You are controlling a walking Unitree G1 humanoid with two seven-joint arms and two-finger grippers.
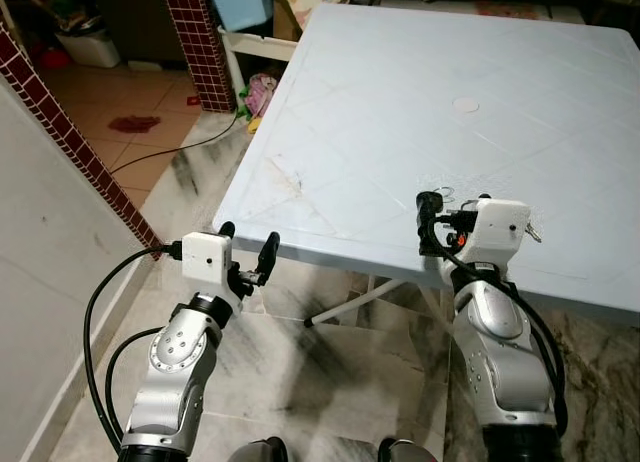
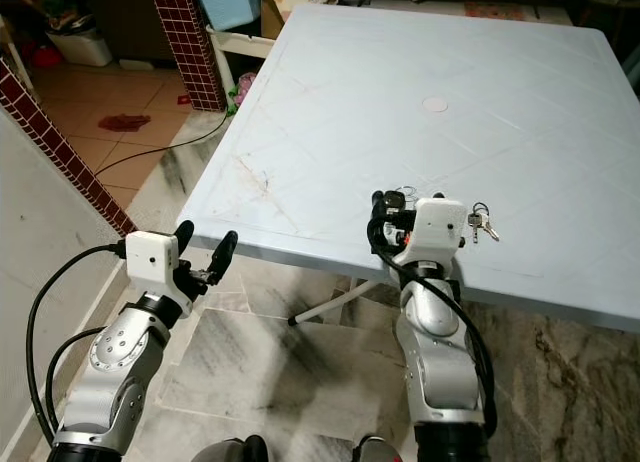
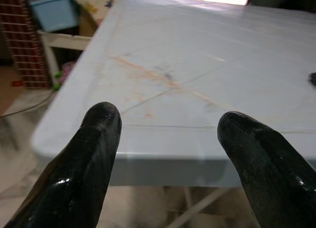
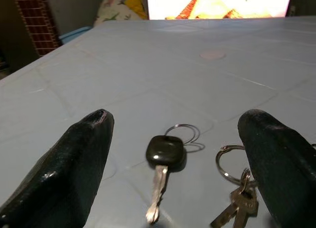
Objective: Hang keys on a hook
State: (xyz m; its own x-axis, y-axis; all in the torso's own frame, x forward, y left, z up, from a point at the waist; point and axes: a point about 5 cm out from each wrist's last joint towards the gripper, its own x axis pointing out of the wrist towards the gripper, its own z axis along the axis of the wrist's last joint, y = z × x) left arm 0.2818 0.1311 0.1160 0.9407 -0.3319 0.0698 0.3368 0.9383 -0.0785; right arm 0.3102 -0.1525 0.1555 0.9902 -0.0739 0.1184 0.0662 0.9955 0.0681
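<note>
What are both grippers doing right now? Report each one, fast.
Left gripper: jaws open, holding nothing, off the table's near corner.
Right gripper: jaws open, empty, straddling the black-headed key and beside the key bunch.

1. Black-headed key (image 4: 162, 165): a single key with a black plastic head and silver blade, on a thin wire ring (image 4: 182, 133). It lies flat on the pale blue tabletop (image 4: 148, 75) near its front edge.
2. Key bunch (image 4: 238, 201): several small silver keys on a metal split ring, lying flat just beside item 1, not touching it.
</note>
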